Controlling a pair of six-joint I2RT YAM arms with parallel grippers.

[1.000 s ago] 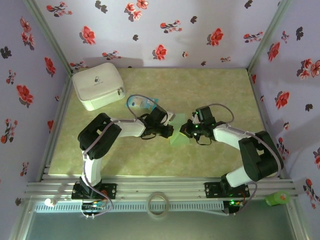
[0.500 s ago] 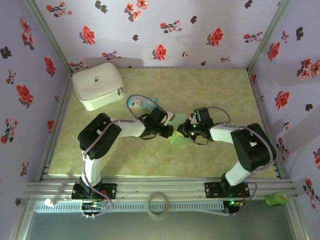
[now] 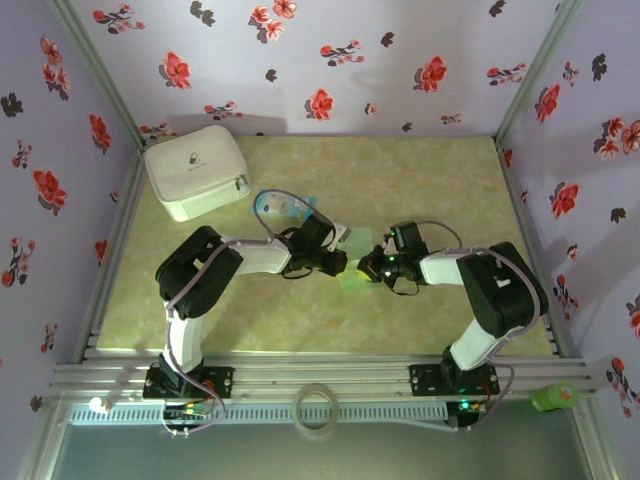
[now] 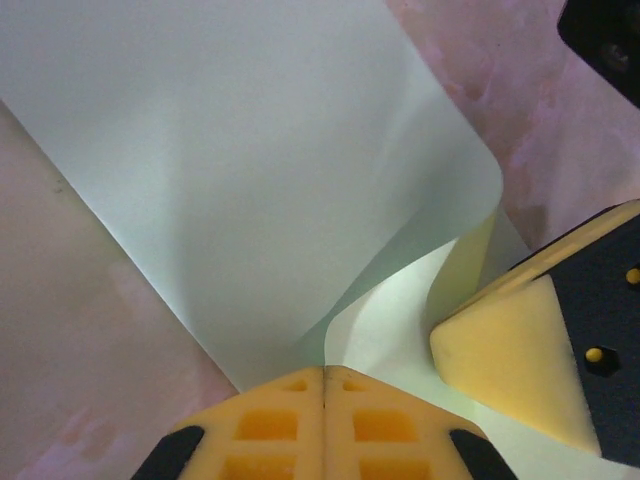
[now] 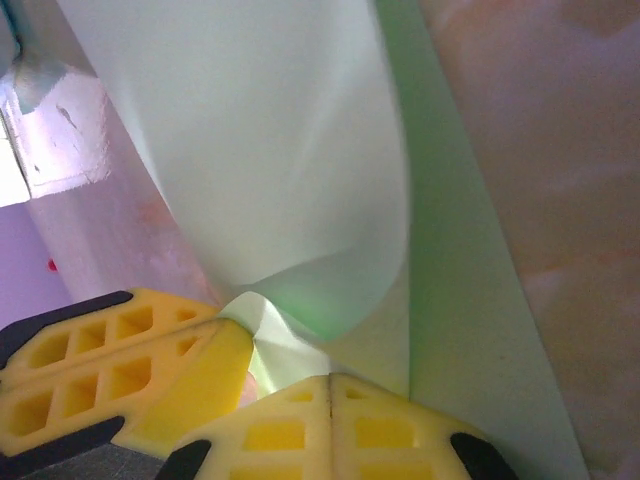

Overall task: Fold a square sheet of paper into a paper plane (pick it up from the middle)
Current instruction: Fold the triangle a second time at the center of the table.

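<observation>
Paper (image 4: 250,150) on bench (image 3: 300,320), one flap curled over, pinched tight by left claw (image 4: 323,378) and right claw (image 5: 330,385); no dart shape yet, most creases apparently remain.

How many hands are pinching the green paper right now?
2: the left hand and the right hand, side by side, both shut on the paper.

Lilac walls (image 3: 330,60) with red flower print; pale green marbled tabletop (image 3: 440,180); aluminium rail (image 3: 330,375) along near edge.
</observation>
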